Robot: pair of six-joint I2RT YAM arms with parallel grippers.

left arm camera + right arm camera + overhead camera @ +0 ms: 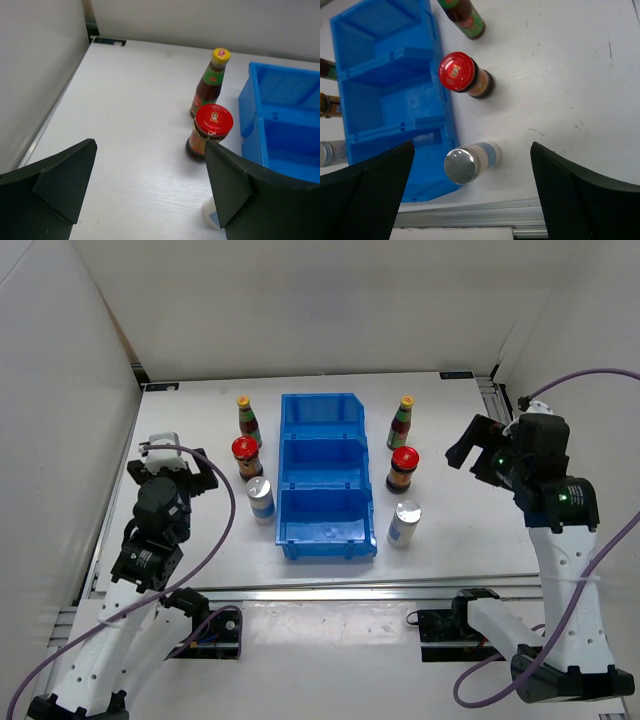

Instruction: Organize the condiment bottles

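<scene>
Left hand and right hand are released, holding nothing. Red-lidded jar and yellow-capped sauce bottle appear to be rigid, smooth, breakable glass; grip mid-body, below the cap.

Bin: blue three-compartment plastic bin, smooth, glossy.
Table: your white tabletop, matt, faintly grained.
Shaker: silver-topped white shaker, you see mirror-bright metal cap.

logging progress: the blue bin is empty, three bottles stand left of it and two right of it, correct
Not two: three stand right of the bin: sauce bottle, jar, shaker. The top external view shows it; the rest holds.
</scene>
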